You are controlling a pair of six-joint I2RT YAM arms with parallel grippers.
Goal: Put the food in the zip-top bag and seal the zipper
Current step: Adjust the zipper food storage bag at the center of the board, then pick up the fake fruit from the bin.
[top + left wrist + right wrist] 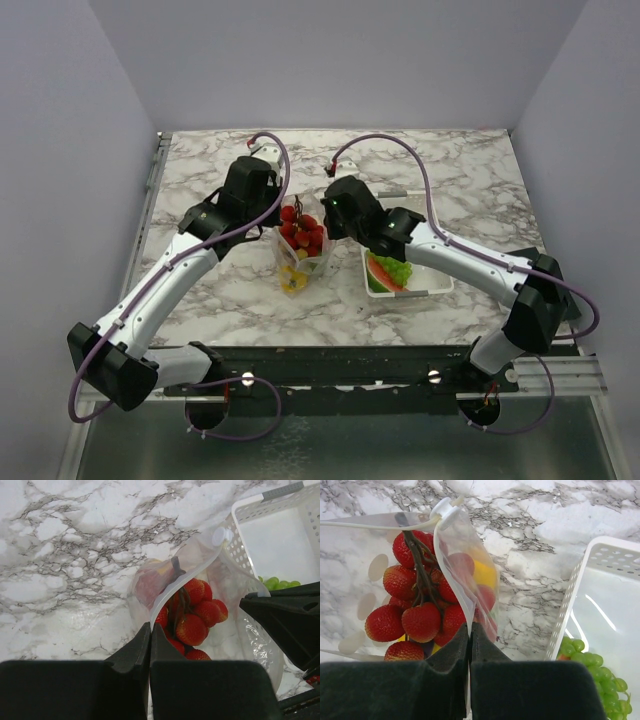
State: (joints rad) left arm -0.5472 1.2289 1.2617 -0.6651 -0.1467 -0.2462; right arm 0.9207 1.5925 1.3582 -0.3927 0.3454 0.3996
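Left gripper (150,631), right gripper (470,631) pinch opposite bag (461,547) edges — basket (568,602) beside

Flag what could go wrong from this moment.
1. The left pincer and right pincer are both shut on the bag at its mouth, while grapes and watermelon lie in the basket. Freeing either pincer to fetch them may let the bag slump.
2. The strawberries sit close to the zipper and could block the seal.
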